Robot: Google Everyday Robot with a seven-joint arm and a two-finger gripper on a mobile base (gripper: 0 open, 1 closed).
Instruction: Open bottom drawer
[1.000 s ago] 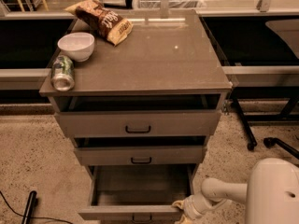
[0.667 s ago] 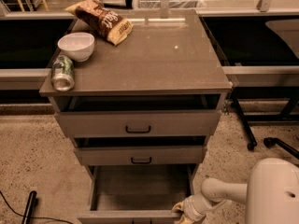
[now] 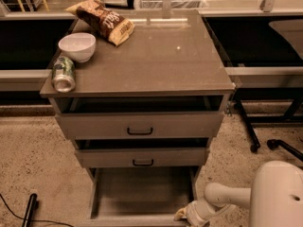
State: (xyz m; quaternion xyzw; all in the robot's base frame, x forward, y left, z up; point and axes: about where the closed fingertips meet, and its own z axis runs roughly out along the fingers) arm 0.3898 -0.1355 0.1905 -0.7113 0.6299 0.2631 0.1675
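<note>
Bottom drawer (image 3: 142, 195) open, gripper (image 3: 185, 215) at its front-right corner

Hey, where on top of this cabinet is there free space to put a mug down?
The cabinet top is bare from the chip bag rightward to its right edge and down to the front edge. The left edge is crowded: white bowl, can. The bottom drawer shows a bare floor, but the gripper sits at its front right corner.

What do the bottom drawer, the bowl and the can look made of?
The bottom drawer: probably matte grey-brown laminate or painted board; flat, no shine. The bowl: white ceramic or plastic, smooth. The can: metal, glinting rim. The gripper sits at the open drawer's front corner.
</note>
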